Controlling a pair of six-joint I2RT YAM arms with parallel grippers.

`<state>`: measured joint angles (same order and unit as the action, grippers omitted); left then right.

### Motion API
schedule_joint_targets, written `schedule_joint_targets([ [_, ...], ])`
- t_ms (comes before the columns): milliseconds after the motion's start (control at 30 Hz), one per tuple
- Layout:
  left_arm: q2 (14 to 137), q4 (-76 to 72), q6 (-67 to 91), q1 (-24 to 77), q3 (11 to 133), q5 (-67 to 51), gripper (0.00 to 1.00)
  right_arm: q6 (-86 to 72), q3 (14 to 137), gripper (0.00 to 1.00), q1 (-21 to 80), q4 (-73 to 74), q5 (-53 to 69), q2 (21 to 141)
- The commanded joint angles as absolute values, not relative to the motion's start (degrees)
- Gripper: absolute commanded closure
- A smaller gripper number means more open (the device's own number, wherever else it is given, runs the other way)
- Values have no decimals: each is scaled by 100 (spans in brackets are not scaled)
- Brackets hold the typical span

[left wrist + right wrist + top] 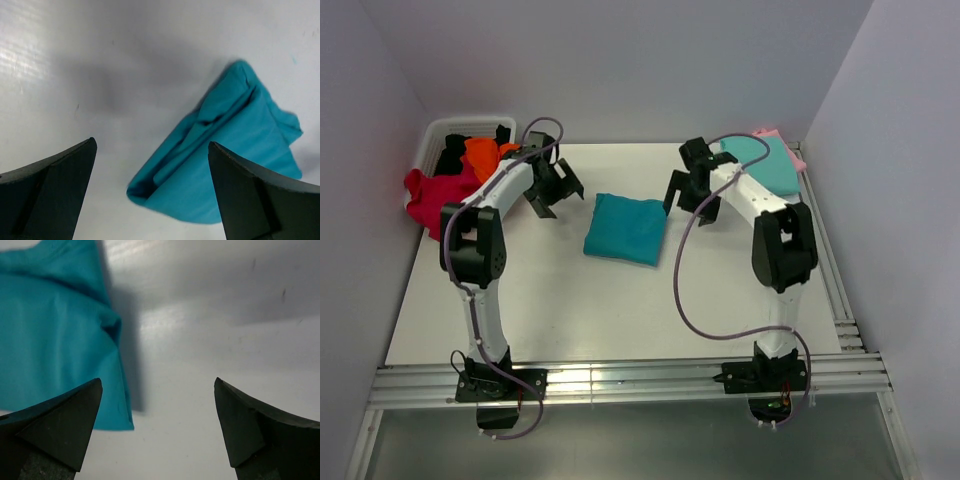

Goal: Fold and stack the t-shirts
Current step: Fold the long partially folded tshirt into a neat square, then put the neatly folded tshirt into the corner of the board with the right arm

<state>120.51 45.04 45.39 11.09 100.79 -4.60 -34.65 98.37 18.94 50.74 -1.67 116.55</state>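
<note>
Folded teal-blue t-shirt point(625, 228) mid-table point(550, 310), between left pincer point(558, 195) and right pincer point(688, 205), both wide open, empty. Fold likely done. Next: lift, stack onto mint-green t-shirt point(768, 162) over pink t-shirt point(792, 152), far-right corner. Six shirts total: crimson t-shirt point(428, 195), orange t-shirt point(483, 153), black t-shirt point(450, 157) at one basket point(440, 128).

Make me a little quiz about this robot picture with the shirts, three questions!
1. Pick one: what lies in the middle of the table?
A) a folded teal-blue t-shirt
B) a black shoe
C) a white towel
2. True or false: both pairs of jaws are shut on cloth.
3. Fill the gap: the mint-green t-shirt in the far right corner lies on top of a ___ one.

Key: 1 A. 2 False, both stand open and empty. 3 The pink t-shirt.
</note>
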Motion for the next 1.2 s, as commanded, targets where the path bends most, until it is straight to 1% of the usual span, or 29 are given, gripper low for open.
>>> schedule_joint_targets([
  [0,11339,4219,4289,1178,9591,-413,0,-3577,8905,0,2004,3641,369,10829],
  [67,11014,4000,4333,1178,9056,-439,0,-3612,8589,0,2065,3455,491,10854],
  [200,10662,3850,4456,1187,8552,-562,0,-3683,8648,0,2162,3288,580,11267],
  [433,10117,4016,4430,1230,8157,-404,1,-3718,9472,0,2241,3252,703,12198],
  [500,9985,4096,4421,1230,8042,-352,0,-3718,9702,1,2233,3261,747,12532],
  [567,9818,4139,4430,1230,7937,-290,1,-3744,10054,5,2241,3278,808,12865],
  [600,9765,4192,4430,1230,7902,-255,0,-3753,10159,9,2241,3287,835,12972],
  [633,9669,4210,4430,1230,7840,-237,0,-3796,10360,17,2250,3287,887,13147],
  [700,9598,4306,4438,1230,7814,-141,0,-3849,10520,24,2241,3313,975,13315],
  [733,9537,4341,4430,1230,7796,-115,0,-3876,10616,33,2250,3322,1010,13376],
  [767,9510,4385,4430,1230,7787,-97,1,-3893,10643,39,2250,3322,1054,13473],
  [800,9484,4421,4438,1230,7787,-88,0,-3885,10661,52,2250,3287,1089,13517],
  [867,9405,4535,4430,1230,7796,-27,1,-3867,10705,72,2294,3287,1134,13622],
  [900,9361,4553,4421,1230,7787,-18,1,-3832,10740,96,2294,3365,1160,13667],
  [933,9256,4588,4438,1230,7726,-26,1,-3823,10801,100,2303,3349,1125,13693],
  [1067,8948,4579,4535,1230,7454,-44,1,-3622,11021,100,2303,3585,1082,13676],
  [1167,8728,4632,4588,1230,7260,-62,1,-3507,11205,100,2250,3708,976,13404],
])
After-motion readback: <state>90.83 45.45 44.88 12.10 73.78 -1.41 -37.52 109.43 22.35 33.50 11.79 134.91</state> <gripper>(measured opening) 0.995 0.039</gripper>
